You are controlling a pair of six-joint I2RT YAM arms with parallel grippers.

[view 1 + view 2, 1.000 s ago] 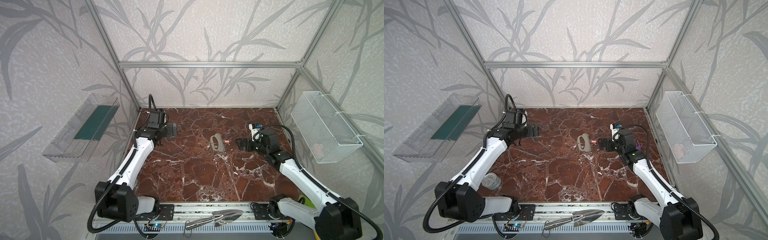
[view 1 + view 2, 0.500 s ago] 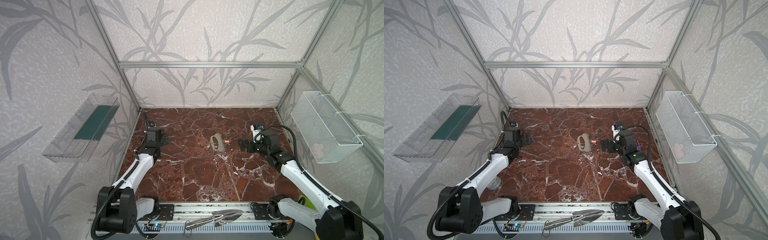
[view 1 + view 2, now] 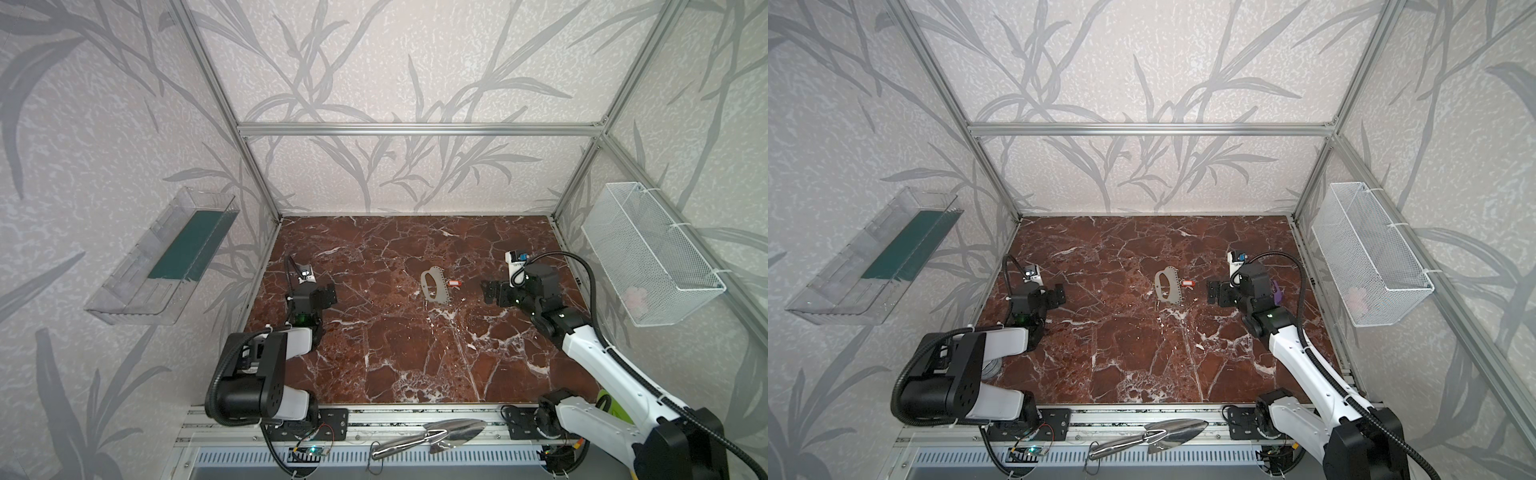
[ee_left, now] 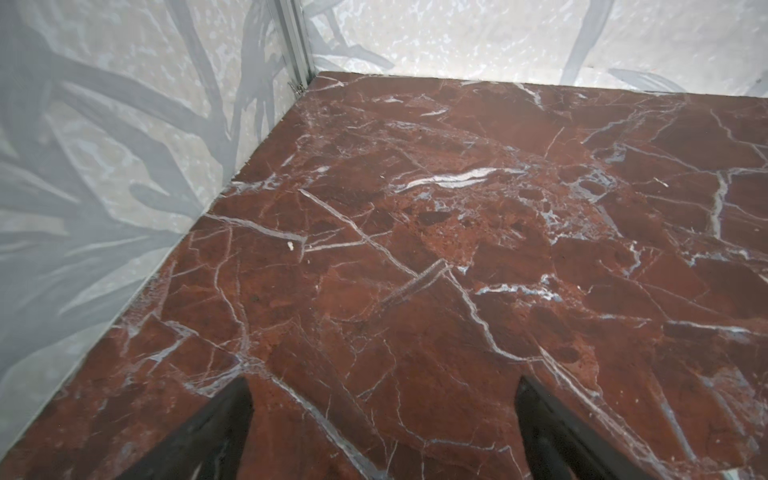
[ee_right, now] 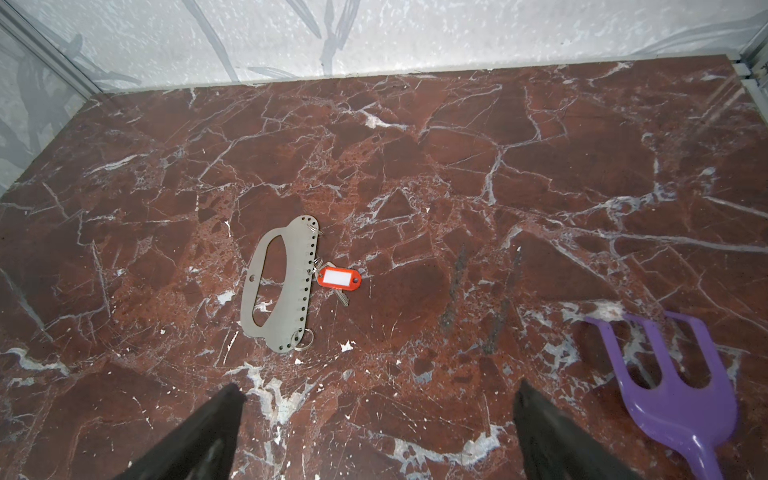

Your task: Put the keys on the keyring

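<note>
Left claw (image 4: 382, 415) spread over red-marble counter (image 4: 457, 249). Right claw (image 5: 378, 415) spread, facing flat grey oval-cutout plate (image 5: 276, 286); small red white-centred tag (image 5: 338, 277) just beside it.

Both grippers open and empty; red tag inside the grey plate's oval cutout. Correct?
No. In the right wrist view the red tag lies outside the cutout, beside the dotted edge of the grey plate. The left gripper and right gripper are open and empty.

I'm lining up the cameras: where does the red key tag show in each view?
In a top view: red key tag, near the centre, just right of the grey plate.
In a top view: same place.
Left wrist: not in it.
Right wrist: near the centre, beside the plate's dotted edge.
Shared landmark: the grey plate.
</note>
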